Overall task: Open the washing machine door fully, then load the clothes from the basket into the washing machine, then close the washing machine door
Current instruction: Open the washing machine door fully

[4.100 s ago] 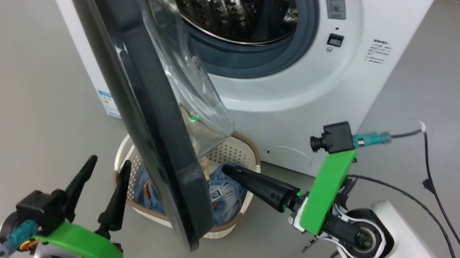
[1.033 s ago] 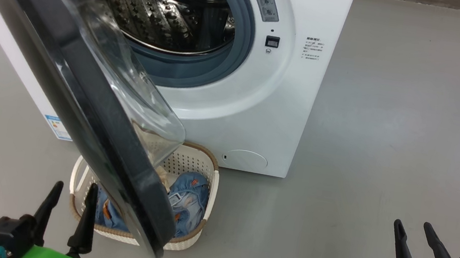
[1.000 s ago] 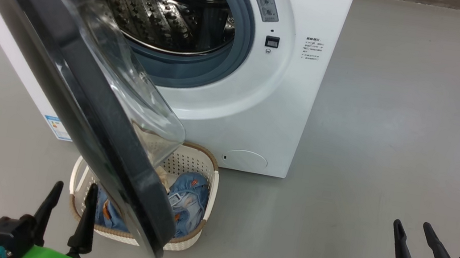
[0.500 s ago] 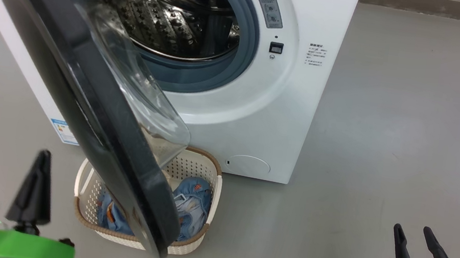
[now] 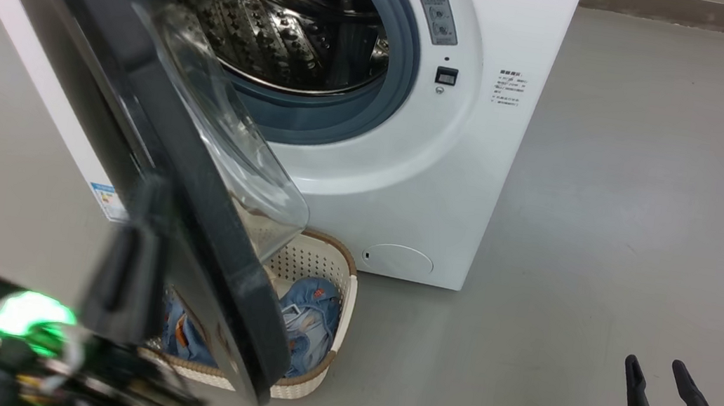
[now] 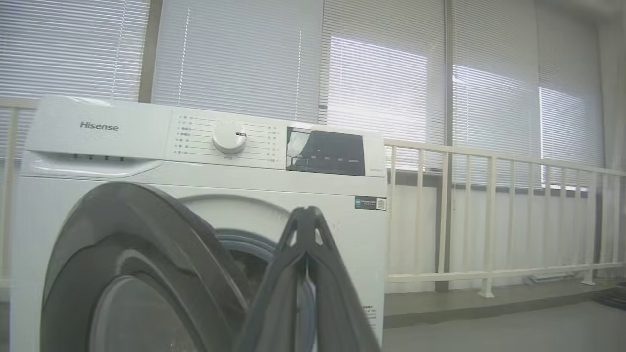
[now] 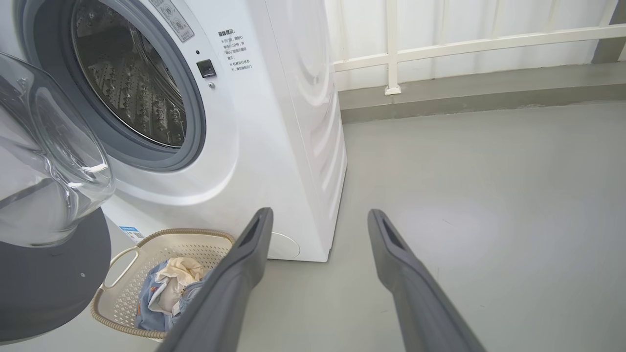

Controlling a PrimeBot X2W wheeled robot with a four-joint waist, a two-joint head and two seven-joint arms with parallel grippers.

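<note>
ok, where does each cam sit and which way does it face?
Head view: on the head, facing forward and down at the washing machine, its part-open door and the basket of clothes; left gripper blurred lower left, right gripper lower right.
Left wrist view: on the left wrist, facing level at the control panel and blinds; own shut fingers bottom centre.
Right wrist view: low, facing drum and basket; own spread fingers.
Shared: all three show machine and door.

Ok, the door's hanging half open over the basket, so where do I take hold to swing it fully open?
Take the washing machine door by its black rim at the free lower end, above the basket, probably from the drum side with the open right pincer. The rim is narrow and edge-on, so the pincer can straddle it; the bulging glass bowl looks too wide.
</note>
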